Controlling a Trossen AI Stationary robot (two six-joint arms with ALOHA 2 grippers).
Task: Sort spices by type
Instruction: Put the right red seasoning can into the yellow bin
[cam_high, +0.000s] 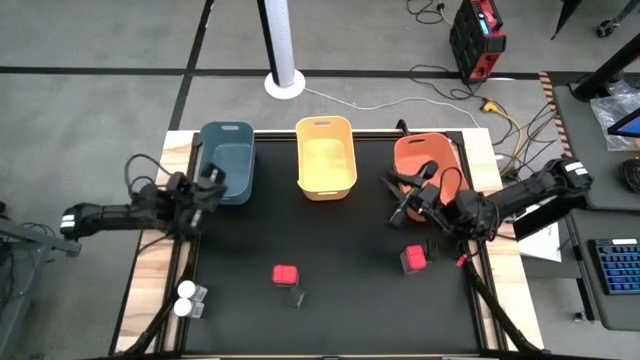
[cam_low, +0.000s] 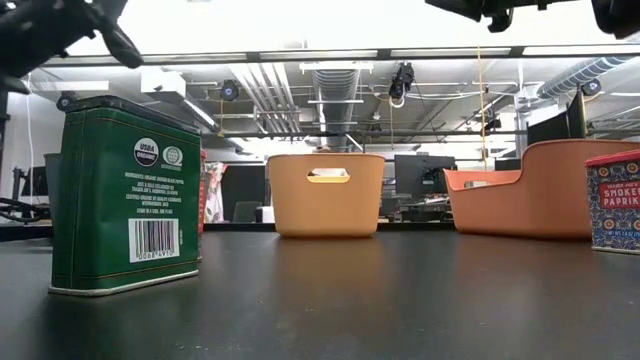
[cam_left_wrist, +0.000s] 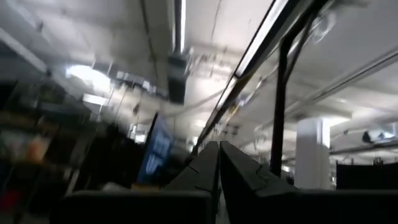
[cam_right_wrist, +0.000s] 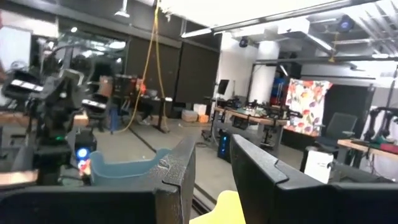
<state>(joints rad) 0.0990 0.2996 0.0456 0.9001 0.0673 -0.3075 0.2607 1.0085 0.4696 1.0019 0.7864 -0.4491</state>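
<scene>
Both grippers hang in the air above the table and touch nothing. My left gripper (cam_high: 216, 180) (cam_left_wrist: 217, 148) is shut, at the near left corner of the blue bin (cam_high: 227, 160). My right gripper (cam_high: 398, 197) (cam_right_wrist: 211, 149) stands slightly open with nothing between its fingers, at the near left side of the orange bin (cam_high: 427, 165). On the black mat stand a red-lidded jar (cam_high: 285, 274), a green tin with a dark lid (cam_high: 294, 296) (cam_low: 125, 200) just in front of it, and a red-lidded paprika tin (cam_high: 413, 258) (cam_low: 612, 200). Two white-lidded jars (cam_high: 184, 298) stand at the near left.
The yellow bin (cam_high: 326, 157) stands between the blue and orange bins along the far edge. The mat's middle (cam_high: 330, 235) is bare between the bins and the jars. Cables and a red device (cam_high: 477, 38) lie on the floor beyond the table.
</scene>
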